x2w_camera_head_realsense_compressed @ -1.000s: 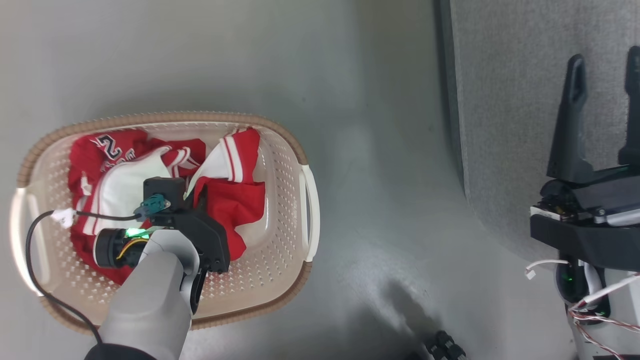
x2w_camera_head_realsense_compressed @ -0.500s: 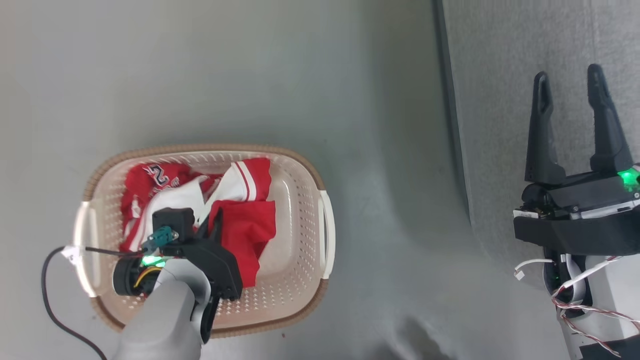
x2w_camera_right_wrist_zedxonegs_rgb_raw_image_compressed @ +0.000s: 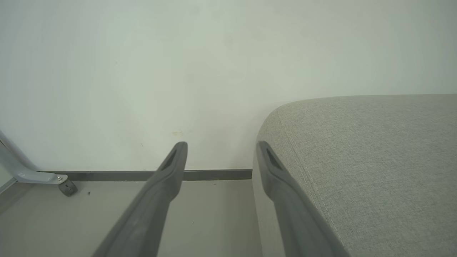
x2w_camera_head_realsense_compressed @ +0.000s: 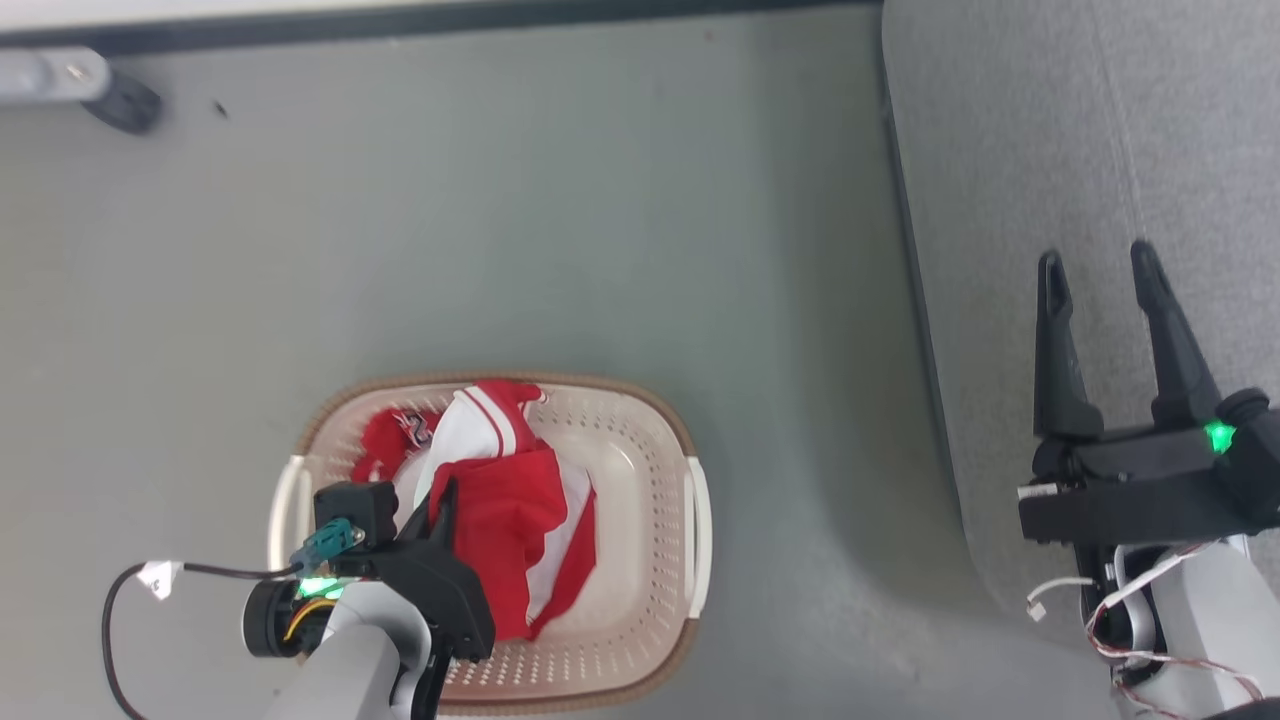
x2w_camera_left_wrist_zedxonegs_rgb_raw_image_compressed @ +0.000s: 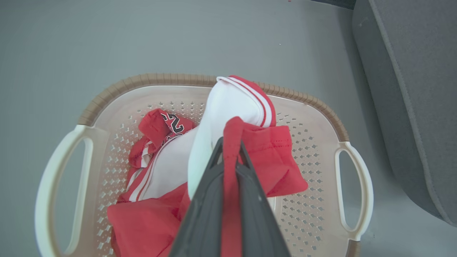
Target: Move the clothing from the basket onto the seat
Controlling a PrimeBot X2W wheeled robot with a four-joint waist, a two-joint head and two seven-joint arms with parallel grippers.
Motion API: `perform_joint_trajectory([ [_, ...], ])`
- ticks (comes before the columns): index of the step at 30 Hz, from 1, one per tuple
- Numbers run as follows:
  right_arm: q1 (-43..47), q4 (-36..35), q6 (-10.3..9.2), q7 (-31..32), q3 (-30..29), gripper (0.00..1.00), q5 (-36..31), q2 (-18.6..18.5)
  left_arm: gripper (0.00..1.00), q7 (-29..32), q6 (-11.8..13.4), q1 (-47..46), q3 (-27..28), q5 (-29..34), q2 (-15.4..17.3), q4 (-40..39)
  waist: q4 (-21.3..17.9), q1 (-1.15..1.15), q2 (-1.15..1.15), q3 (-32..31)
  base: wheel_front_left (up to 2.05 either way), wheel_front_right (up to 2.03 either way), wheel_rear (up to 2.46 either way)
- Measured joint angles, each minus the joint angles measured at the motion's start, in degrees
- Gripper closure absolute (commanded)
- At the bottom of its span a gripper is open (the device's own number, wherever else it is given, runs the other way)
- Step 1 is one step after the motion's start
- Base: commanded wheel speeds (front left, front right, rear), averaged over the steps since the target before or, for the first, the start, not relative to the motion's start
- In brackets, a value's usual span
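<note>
The cream basket (x2w_camera_head_realsense_compressed: 690, 520) with a brown rim stands on the grey floor at the lower middle of the head view. Red and white clothing (x2w_camera_head_realsense_compressed: 515, 530) lies bunched inside it. My left gripper (x2w_camera_head_realsense_compressed: 443, 492) hovers over the basket's near left part, shut on a fold of a red garment. In the left wrist view that gripper (x2w_camera_left_wrist_zedxonegs_rgb_raw_image_compressed: 230, 142) pinches the red clothing (x2w_camera_left_wrist_zedxonegs_rgb_raw_image_compressed: 282, 160) above the basket (x2w_camera_left_wrist_zedxonegs_rgb_raw_image_compressed: 171, 79), and a numbered piece lies underneath. My right gripper (x2w_camera_head_realsense_compressed: 1094, 258) is open over the grey seat (x2w_camera_head_realsense_compressed: 1050, 120) at the right. The seat (x2w_camera_right_wrist_zedxonegs_rgb_raw_image_compressed: 375, 160) also appears beside the open right gripper (x2w_camera_right_wrist_zedxonegs_rgb_raw_image_compressed: 221, 146).
A wall baseboard (x2w_camera_head_realsense_compressed: 400, 22) runs along the top of the head view, with a metal leg and dark caster (x2w_camera_head_realsense_compressed: 115, 98) at the upper left. A black cable (x2w_camera_head_realsense_compressed: 108, 630) loops from my left wrist. Bare floor separates the basket from the seat's edge (x2w_camera_left_wrist_zedxonegs_rgb_raw_image_compressed: 392, 107).
The head camera has pulled up and back, so the basket looks smaller and lower. The red garment now hangs gathered from my shut left gripper, raised off the pile.
</note>
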Motion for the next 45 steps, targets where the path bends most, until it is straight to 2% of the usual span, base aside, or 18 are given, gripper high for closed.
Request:
perform_joint_trajectory([
  [8,4.63,3.25,0.00,0.00,-0.74,0.00,0.01,-0.01,1.00,-0.01,0.90,2.33,2.02,1.07,0.22,-4.45,2.41,0.00,0.00,-6.77,0.00,0.00,0.00],
  [13,6.93,5.00,0.00,0.01,-0.70,0.00,0.04,0.18,1.00,0.00,1.58,4.59,3.44,2.09,1.66,-9.03,3.85,0.00,0.00,-11.08,0.00,0.00,0.00],
  [22,10.22,6.69,0.21,0.01,0.26,0.00,0.09,1.20,1.00,-0.03,2.56,7.65,5.08,5.45,3.87,-20.35,5.90,0.00,0.00,-18.10,0.00,0.00,0.00],
  [30,13.24,8.16,0.41,0.01,1.41,0.00,-0.04,1.92,1.00,-0.05,2.47,10.32,4.81,8.75,4.25,-31.05,6.72,0.00,0.00,-23.14,0.00,0.00,0.00],
  [34,14.67,8.43,0.42,0.01,1.94,0.00,-0.11,2.38,1.00,-0.05,1.46,12.40,3.58,10.02,4.12,-36.90,6.59,0.00,0.00,-25.71,0.00,0.00,0.00],
  [45,17.81,8.57,0.68,0.01,3.26,0.00,-0.12,3.37,1.00,-0.05,-1.07,17.50,-1.05,11.16,3.45,-44.25,4.77,0.00,0.00,-29.14,0.00,0.00,0.00],
])
